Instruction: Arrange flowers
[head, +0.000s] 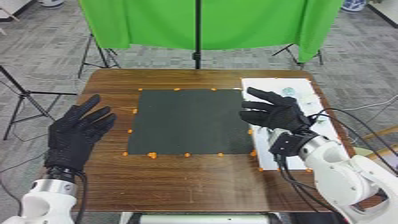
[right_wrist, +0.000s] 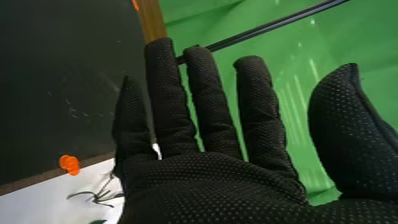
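In the head view my right hand (head: 277, 112) is over the white sheet at the table's right, its fingers relaxed and pointing toward the dark mat. The right wrist view has the same hand (right_wrist: 218, 185) open, with nothing in it. A small plant-like item with thin dark stems (right_wrist: 99, 194) lies on the white sheet beside the hand there. In the head view a pale greenish item (head: 289, 92) rests on the sheet beyond the hand. My left hand (head: 75, 135) stands open at the table's left side, palm bare.
A dark square mat (head: 191, 122) lies mid-table, orange pegs around it. The white sheet (head: 271, 161) runs along the right side of the brown table (head: 178, 187). Behind the table hangs a green cloth (head: 253, 25) on a black stand.
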